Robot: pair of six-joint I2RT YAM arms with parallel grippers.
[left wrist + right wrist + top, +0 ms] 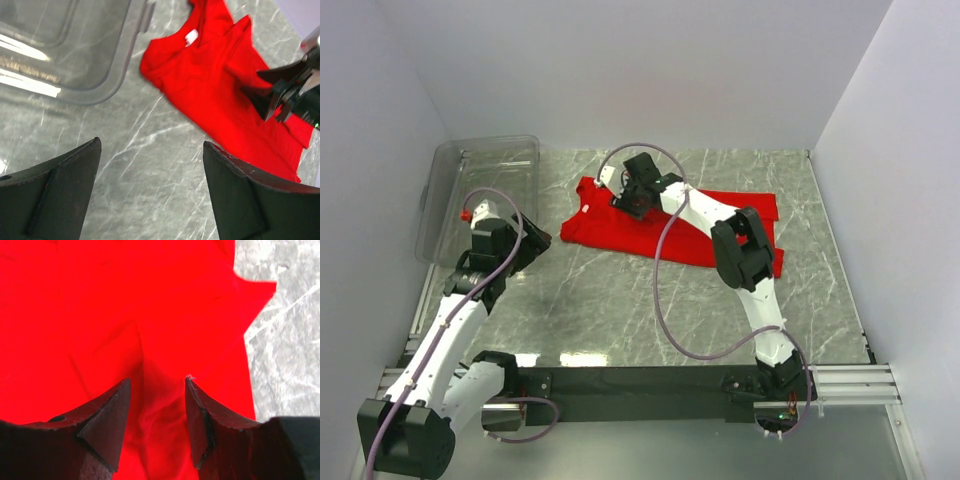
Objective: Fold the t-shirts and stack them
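The t-shirt (610, 228) lies flat on the surface (600, 310), toward 12 o'clock from the middle in the top view. It forms a long red band that runs from about 11 o'clock down to 3 o'clock. Its collar end, with a small white label (191, 36), points to 10 o'clock, and loose folds show there.

The right gripper (635, 195) is down at the collar end of the shirt. Its jaws stand partly apart with their tips at the cloth. In the right wrist view a soft ridge of red cloth rises between the two fingers, but they are not pressed onto it.

The left gripper (525, 250) is at 9 o'clock, over bare surface. Its jaws are spread wide and hold nothing. It is just off the shirt's near left corner and apart from it.

A clear bin (485, 160) sits at 10 o'clock against the left wall, close beside the collar end but not touching it.
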